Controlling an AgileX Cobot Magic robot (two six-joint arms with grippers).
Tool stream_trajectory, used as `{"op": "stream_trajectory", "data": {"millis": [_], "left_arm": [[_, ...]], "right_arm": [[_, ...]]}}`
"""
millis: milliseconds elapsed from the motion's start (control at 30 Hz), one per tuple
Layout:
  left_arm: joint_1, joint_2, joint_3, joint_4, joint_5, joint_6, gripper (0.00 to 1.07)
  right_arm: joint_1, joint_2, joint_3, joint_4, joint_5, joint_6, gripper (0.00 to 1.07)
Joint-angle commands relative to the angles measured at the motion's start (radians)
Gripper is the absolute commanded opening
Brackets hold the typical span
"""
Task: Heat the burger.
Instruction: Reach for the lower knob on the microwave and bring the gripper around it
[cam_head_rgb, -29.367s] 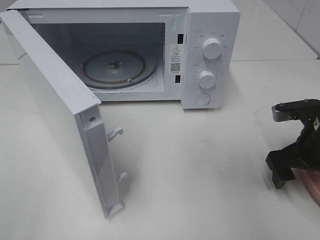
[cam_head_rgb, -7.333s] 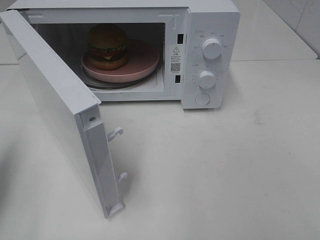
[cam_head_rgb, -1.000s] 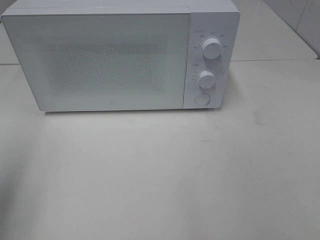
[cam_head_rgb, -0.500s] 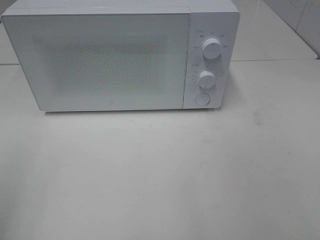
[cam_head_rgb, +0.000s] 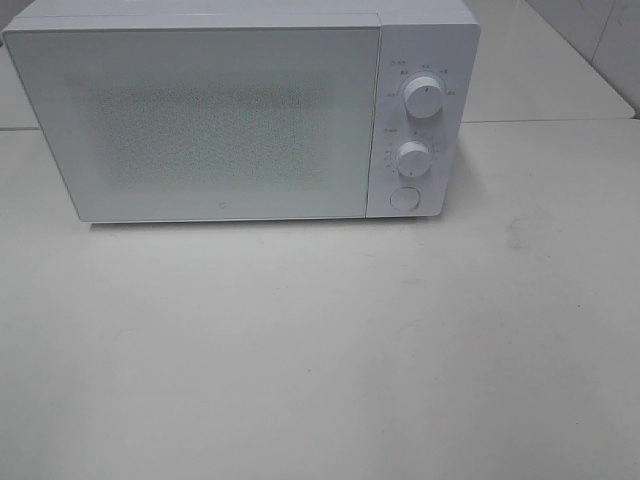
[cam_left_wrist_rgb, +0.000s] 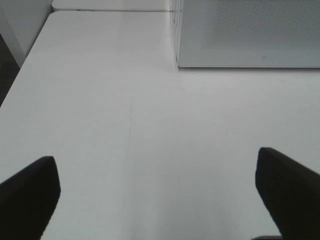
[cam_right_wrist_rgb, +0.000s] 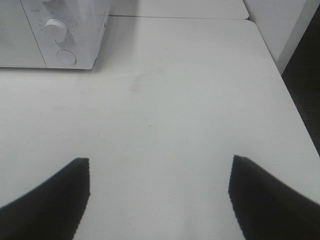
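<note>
The burger is hidden behind the shut door (cam_head_rgb: 210, 125) of the white microwave (cam_head_rgb: 425, 30), which stands at the back of the table. Two round knobs (cam_head_rgb: 424, 98) and a round button (cam_head_rgb: 404, 199) sit on its right panel. Neither arm shows in the exterior high view. In the left wrist view my left gripper (cam_left_wrist_rgb: 157, 192) is open over bare table, with the microwave's lower door corner (cam_left_wrist_rgb: 250, 35) ahead of it. My right gripper (cam_right_wrist_rgb: 159, 192) also stands open above the table, and the microwave's knob panel (cam_right_wrist_rgb: 62, 35) is ahead of it.
The white table (cam_head_rgb: 330, 350) stretches in front of the microwave. Its right edge (cam_right_wrist_rgb: 282, 75) drops to a dark floor in the right wrist view; its left edge (cam_left_wrist_rgb: 22, 75) shows in the left wrist view. A tiled wall (cam_head_rgb: 600, 30) is at the back right.
Nothing has visibly changed over the last second. Several seconds back the microwave door stood open with the burger on a pink plate inside; now the door is shut.
</note>
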Motion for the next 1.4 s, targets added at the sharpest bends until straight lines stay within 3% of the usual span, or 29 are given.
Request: {"op": "stream_trajectory", "data": {"millis": [33, 1400], "left_arm": [[0.000, -0.010, 0.005, 0.005, -0.024, -0.011, 1.00], [0.000, -0.031, 0.005, 0.009, -0.024, -0.018, 1.00]], "right_arm": [[-0.008, -0.025, 0.001, 0.000, -0.011, 0.004, 0.75], [-0.008, -0.022, 0.001, 0.000, -0.011, 0.004, 0.75]]}}
